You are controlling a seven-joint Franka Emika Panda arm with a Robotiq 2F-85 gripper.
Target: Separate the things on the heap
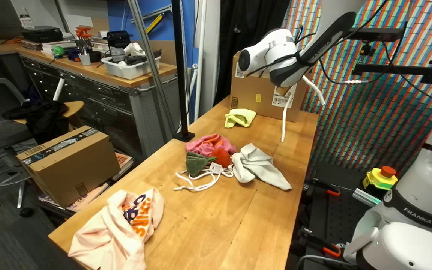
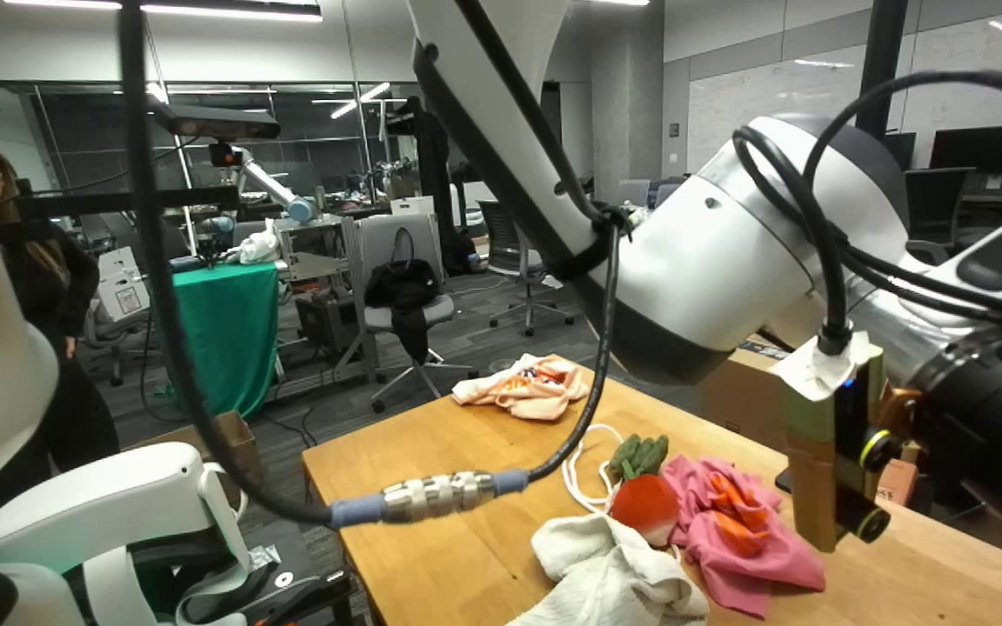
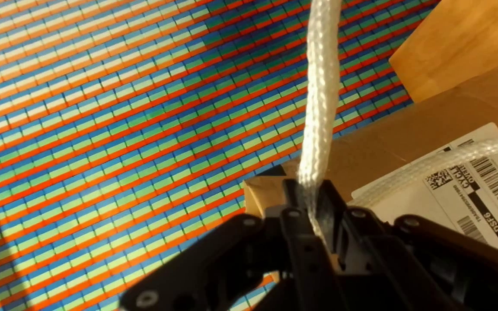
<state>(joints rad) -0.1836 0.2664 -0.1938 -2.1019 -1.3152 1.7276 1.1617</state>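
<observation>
Robot hand (image 3: 311, 196) pinching white cord (image 3: 321, 86).
A box label (image 3: 461, 198) is showing "DSF6"; a black band (image 1: 422, 216) is reading "FRANKA EMIKA."

Cdbd box (image 3: 404, 138): beyond jaws, wrist vw
Ship. label (image 3: 456, 198): on box, R of jaws
Patterned bkdrop (image 3: 102, 142): beyond jaws, mostly L
Table corner (image 3: 465, 52): upper R of jaws
White bin (image 1: 131, 71): in an ext. vw, well apart from jaws
Drawer cab. (image 1: 103, 90): under bin

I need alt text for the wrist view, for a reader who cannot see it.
A black gripper pinches white cord; one strand runs to the top edge, another crosses in front of a labelled cardboard box. Behind lies a multicoloured striped surface.
</observation>
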